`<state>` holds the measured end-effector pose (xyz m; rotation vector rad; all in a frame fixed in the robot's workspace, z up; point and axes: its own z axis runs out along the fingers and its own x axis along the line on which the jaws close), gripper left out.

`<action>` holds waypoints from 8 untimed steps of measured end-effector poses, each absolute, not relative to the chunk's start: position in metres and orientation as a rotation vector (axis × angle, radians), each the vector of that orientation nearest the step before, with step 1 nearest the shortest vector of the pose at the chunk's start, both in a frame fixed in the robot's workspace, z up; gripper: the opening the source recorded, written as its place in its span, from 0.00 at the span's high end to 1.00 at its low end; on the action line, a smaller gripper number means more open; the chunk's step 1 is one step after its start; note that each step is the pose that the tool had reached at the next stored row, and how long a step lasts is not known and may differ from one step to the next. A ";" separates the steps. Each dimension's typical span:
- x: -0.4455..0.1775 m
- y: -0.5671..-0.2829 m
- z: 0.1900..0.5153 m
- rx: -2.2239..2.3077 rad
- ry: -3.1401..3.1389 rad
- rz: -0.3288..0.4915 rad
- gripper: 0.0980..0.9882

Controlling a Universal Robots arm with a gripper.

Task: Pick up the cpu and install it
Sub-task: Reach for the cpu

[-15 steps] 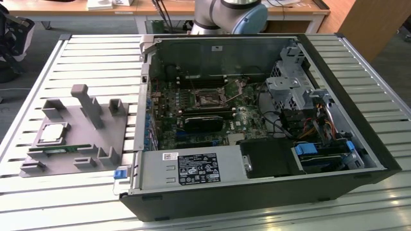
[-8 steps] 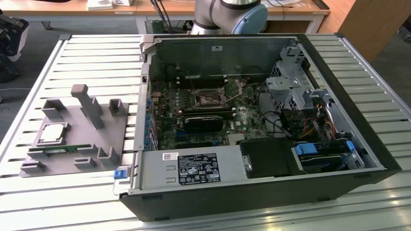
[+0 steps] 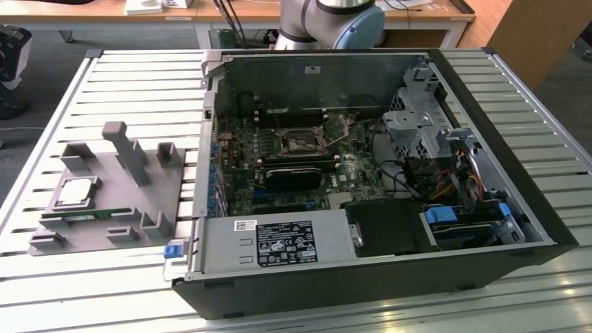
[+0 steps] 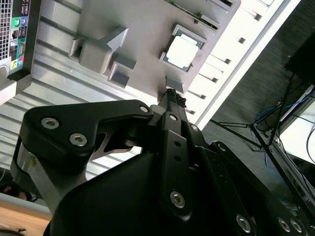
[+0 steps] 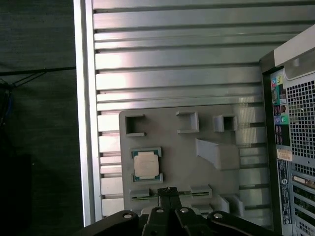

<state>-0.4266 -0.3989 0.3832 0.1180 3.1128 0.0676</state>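
The cpu (image 3: 76, 192) is a flat silver square with a greenish rim. It lies in a recess of the grey fixture (image 3: 111, 173) at the exterior view's left, on the slatted table. Both wrist views look down on the cpu (image 4: 182, 50) (image 5: 146, 164) from well above. My gripper (image 4: 172, 96) (image 5: 169, 191) hangs high over the fixture's edge, beside the cpu and apart from it. Its fingers are shut together with nothing between them. The black-centred socket (image 3: 301, 144) sits on the motherboard inside the open computer case (image 3: 518, 201).
A long green memory stick (image 3: 88, 216) lies in a slot of the fixture near the cpu. Upright grey posts (image 3: 129, 149) rise from the fixture. The case's walls, drive cage (image 3: 421, 128) and cables (image 3: 462, 184) surround the motherboard. The arm's base (image 3: 333, 21) stands behind the case.
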 end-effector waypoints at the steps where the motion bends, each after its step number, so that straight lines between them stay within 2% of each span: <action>1: -0.428 -0.399 0.383 0.118 3.113 0.068 0.99; 8: -0.437 -0.399 0.382 0.118 3.113 0.068 0.99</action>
